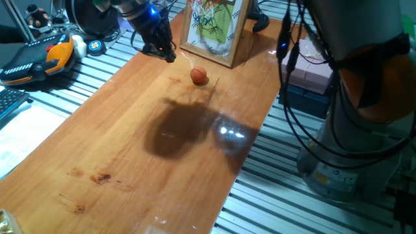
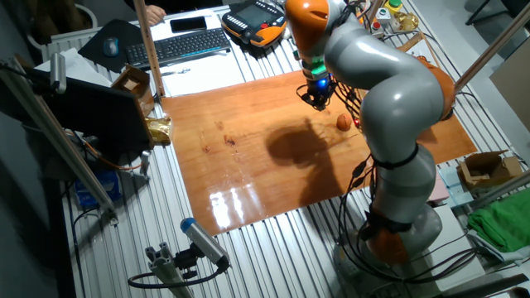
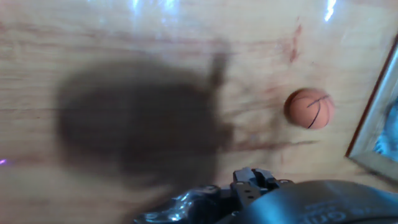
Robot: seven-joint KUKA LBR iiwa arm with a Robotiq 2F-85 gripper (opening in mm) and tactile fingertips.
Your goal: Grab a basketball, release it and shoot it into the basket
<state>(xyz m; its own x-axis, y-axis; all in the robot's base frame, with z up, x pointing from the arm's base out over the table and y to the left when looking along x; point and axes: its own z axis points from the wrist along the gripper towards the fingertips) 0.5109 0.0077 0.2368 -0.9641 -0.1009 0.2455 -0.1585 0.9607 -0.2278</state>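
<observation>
The basketball (image 1: pixel 199 76) is a tiny orange ball with dark lines. It lies on the wooden table (image 1: pixel 130 169), just in front of the wooden-framed backboard (image 1: pixel 211 32). The basket (image 1: pixel 209 8) hangs high on that backboard, and only its net and rim edge show. My gripper (image 1: pixel 164 50) hovers above the table to the left of the ball, apart from it and holding nothing. The other fixed view shows the gripper (image 2: pixel 317 97) left of the ball (image 2: pixel 343 122). In the hand view the ball (image 3: pixel 310 109) lies at the right beside the frame (image 3: pixel 373 124); the fingers show at the bottom.
An orange-and-black gadget (image 1: pixel 39 58) lies at the table's left, beside a keyboard (image 2: pixel 178 45). A pink block (image 1: pixel 312 68) sits to the right of the backboard. The robot's base (image 2: pixel 397 215) and cables stand at the table's right edge. A cardboard box (image 2: pixel 132 83) is at the far corner.
</observation>
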